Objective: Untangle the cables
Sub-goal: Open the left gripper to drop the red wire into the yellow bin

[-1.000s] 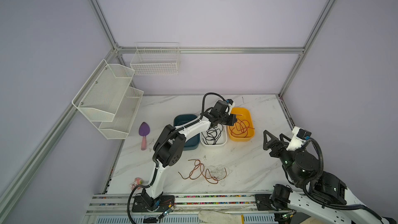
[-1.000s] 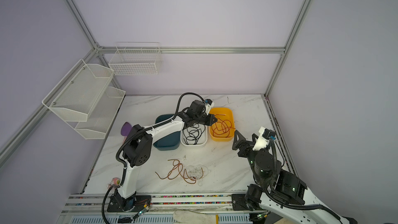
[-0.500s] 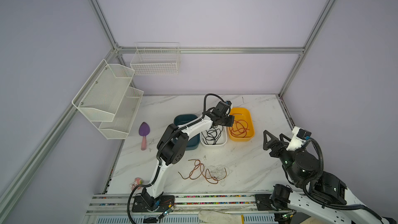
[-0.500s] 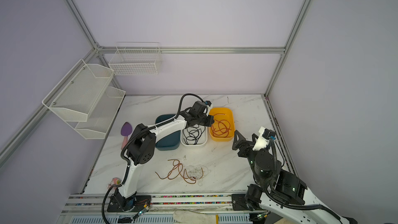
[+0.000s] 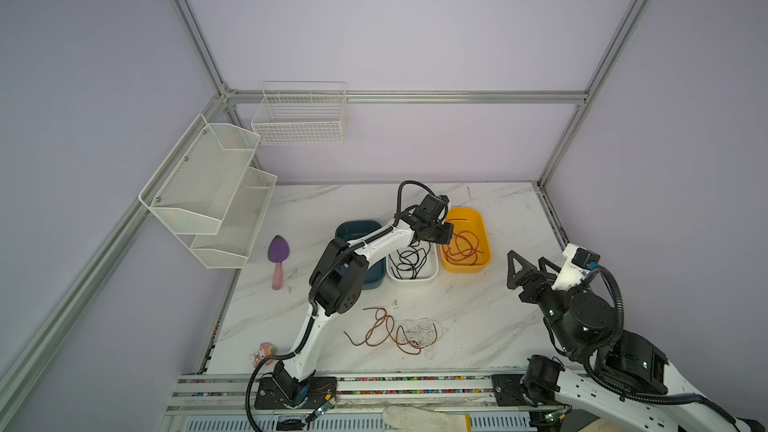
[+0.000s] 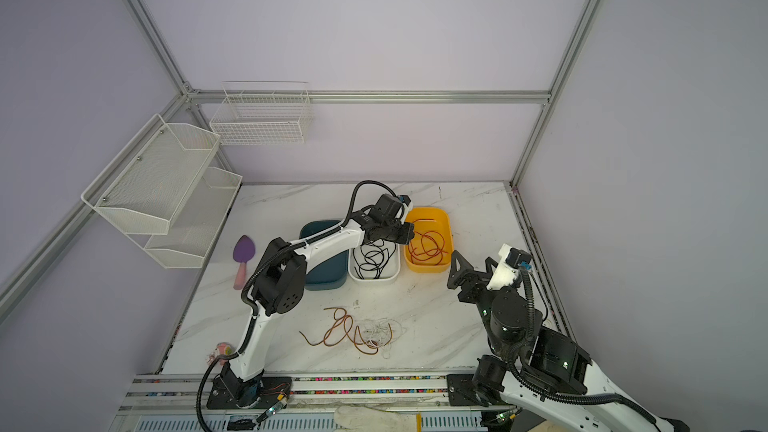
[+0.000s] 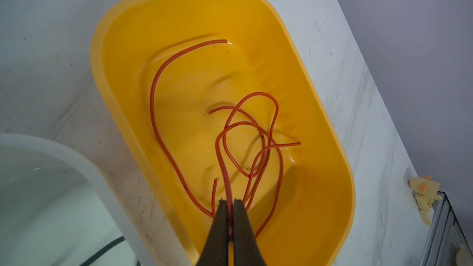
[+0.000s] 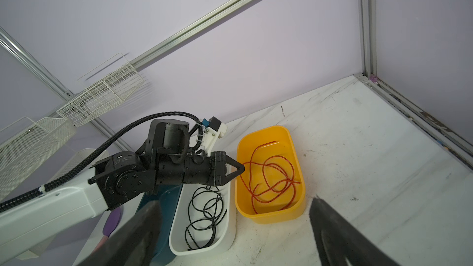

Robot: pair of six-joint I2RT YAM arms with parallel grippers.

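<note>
The left gripper (image 7: 230,202) pinches a thin, glossy orange-red looping cable (image 7: 223,172) over the yellow oval plastic tub (image 7: 192,8), while the right gripper (image 5: 525,256) gapes empty.

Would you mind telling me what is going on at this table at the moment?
The left pincer is shut on a strand of the orange-red cable that lies looped in the yellow bin. A black cable sits in the white bin beside it. A brown cable and a white cable lie overlapping in a tangle on the table. The right pincer is open, raised off to the side, holding nothing.
</note>
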